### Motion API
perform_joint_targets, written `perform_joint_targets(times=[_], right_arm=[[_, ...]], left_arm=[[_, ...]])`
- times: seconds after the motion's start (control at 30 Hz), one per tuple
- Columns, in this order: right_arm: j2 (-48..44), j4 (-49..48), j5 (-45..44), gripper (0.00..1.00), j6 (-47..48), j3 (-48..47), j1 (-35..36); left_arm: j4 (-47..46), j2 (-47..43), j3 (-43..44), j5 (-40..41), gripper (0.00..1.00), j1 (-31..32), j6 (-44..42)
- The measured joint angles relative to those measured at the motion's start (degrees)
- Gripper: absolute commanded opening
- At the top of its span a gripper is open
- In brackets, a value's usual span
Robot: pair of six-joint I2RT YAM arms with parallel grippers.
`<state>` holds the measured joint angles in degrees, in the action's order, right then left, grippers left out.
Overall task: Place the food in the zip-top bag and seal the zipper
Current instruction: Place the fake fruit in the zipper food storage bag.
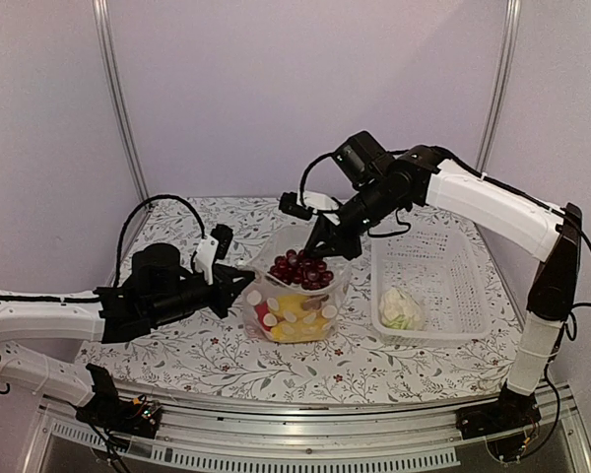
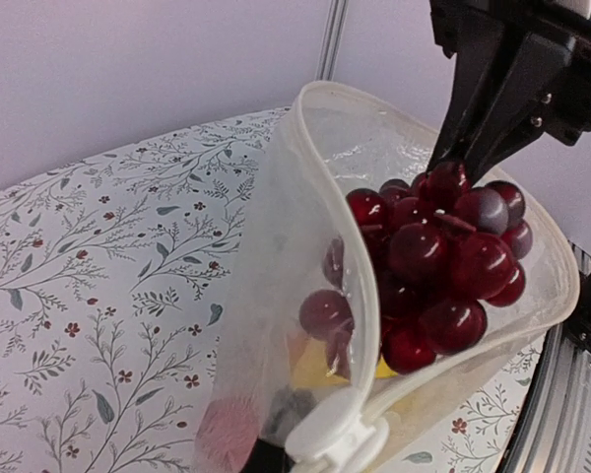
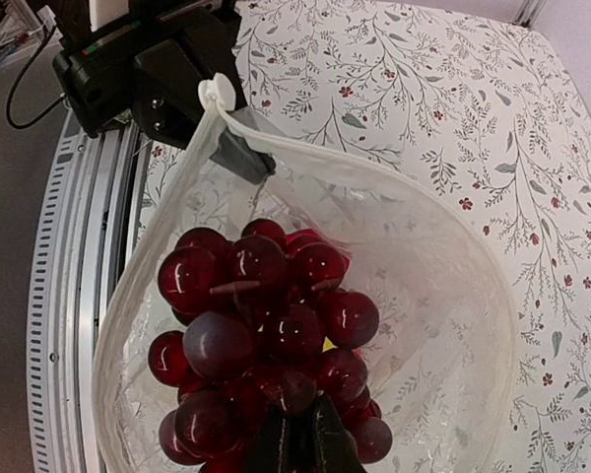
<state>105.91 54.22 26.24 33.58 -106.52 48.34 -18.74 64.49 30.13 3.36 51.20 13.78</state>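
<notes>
The clear zip-top bag (image 1: 276,296) stands with its mouth wide open in the middle of the table. My left gripper (image 1: 238,286) is shut on the bag's rim, right by the white slider (image 2: 340,434) of the zipper (image 2: 315,177). My right gripper (image 1: 320,248) is shut on the dark red grape bunch (image 3: 266,325), which hangs in the bag's mouth. Its fingertips (image 3: 320,443) pinch the bunch's top. Yellow pieces (image 1: 295,317) and a reddish piece (image 2: 227,434) lie in the bag's bottom. A white cauliflower (image 1: 401,307) sits in the basket.
The white slotted basket (image 1: 453,271) stands to the right of the bag, under the right arm. A floral cloth (image 1: 177,345) covers the table. A metal rail (image 1: 276,448) runs along the near edge.
</notes>
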Motion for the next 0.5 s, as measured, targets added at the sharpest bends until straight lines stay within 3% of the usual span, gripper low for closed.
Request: perform_joint_targets(times=[0.5], right_arm=[[4.48, 3.8, -5.38, 0.02, -4.04, -0.76, 0.09]], left_arm=[[-3.3, 3.17, 0.15, -1.79, 0.0, 0.07, -0.22]])
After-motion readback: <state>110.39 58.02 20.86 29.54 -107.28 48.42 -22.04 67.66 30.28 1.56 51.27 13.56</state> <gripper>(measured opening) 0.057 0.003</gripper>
